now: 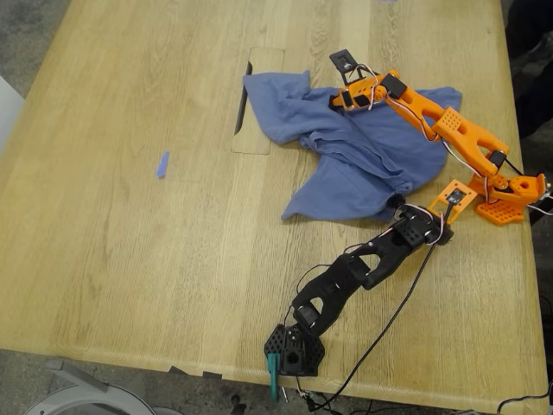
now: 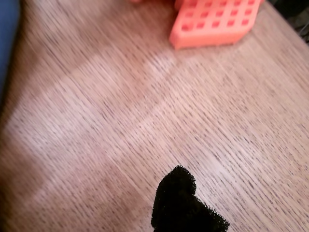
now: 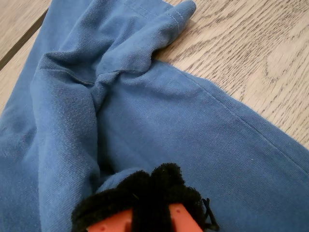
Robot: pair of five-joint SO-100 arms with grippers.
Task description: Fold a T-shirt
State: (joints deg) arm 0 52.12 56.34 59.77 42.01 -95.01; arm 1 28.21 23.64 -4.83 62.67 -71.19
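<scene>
My first gripper (image 2: 186, 205) is hovering over bare table (image 1: 130, 216) beside the orange base (image 2: 215, 21); only one dark pad shows, so I cannot tell its opening. Farther off, my second gripper (image 3: 147, 195) is pinching the crumpled T-shirt (image 1: 363, 151), apparently gathering cloth. Next, the shirt needs spreading flat.

One arm (image 1: 449, 130) at the exterior view's upper right is bright orange plastic with black servo blocks, thin wires and a gridded orange base (image 1: 505, 207). The other arm (image 1: 363, 264), lower centre, is black with an orange camera mount at its wrist, trailing a black cable (image 1: 389, 328). Black foam pads (image 3: 145, 191) tip my second gripper (image 3: 145, 198).
</scene>
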